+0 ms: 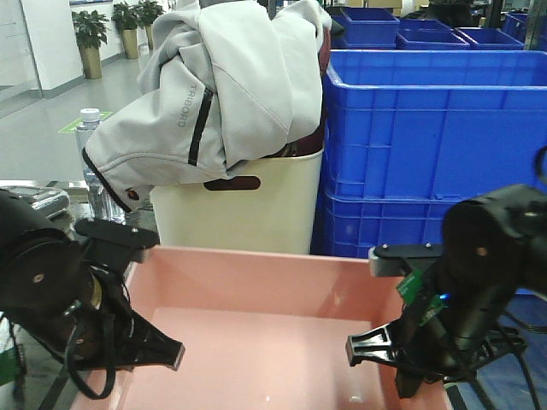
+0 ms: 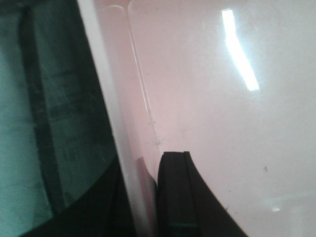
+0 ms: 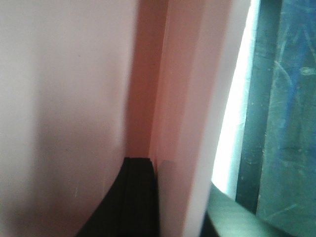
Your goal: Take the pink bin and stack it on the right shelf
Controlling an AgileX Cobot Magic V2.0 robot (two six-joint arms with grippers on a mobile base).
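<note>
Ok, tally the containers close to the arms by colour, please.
pink bin: 1
cream bin: 1
blue crates, stacked: 2
Total: 4, not counting the far crates at the back.

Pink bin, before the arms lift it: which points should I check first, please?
1. Left gripper astride left wall of pink bin: ok.
2. Right gripper astride right wall: ok.
3. Visible bin floor bare: ok.
4. Gap to cream bin behind: cannot tell.
5. Blue crates close at right rear, little swing room: not ok.
</note>
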